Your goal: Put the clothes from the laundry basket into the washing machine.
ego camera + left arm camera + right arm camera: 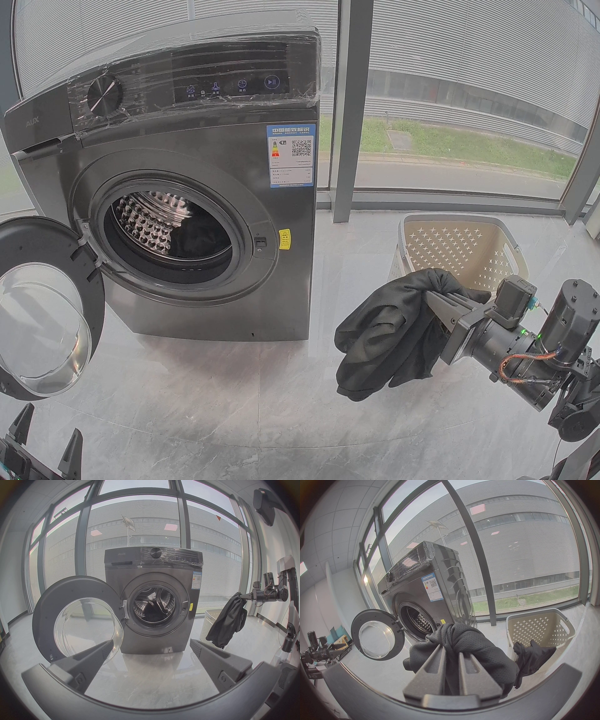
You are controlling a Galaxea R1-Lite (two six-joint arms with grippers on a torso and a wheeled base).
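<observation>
Clamped shut with the right gripper (440,303) on a black garment (387,337): pinched at a bunched upper fold, with the rest hanging loose in the air, clear of the floor (250,400). Held just beside the laundry basket (462,219), out past its near rim on the machine side, but well apart from the washing machine (250,162) across open floor. Inside the basket, per the right wrist view, no other piece seen, the dark cloth there hanging outside the near wall; cannot tell about anything behind it. Basket itself on the floor to the right of the machine. Machine ready for loading: door (44,319) swung wide to the left, drum mouth (169,228) unblocked. A dark garment already in the drum, toward the back right. Low at the near left edge of the floor, left gripper (47,440) with fingers spread, empty, facing the machine front.

Progress, as a judgement: well along. Done: door open, one garment in the drum, another up and out of the basket. Left: carry across to the drum mouth, feed the hanging bulk fully in, release, check the basket for anything left. Watch for the loose tail snagging on the door or dropping short of the opening.
</observation>
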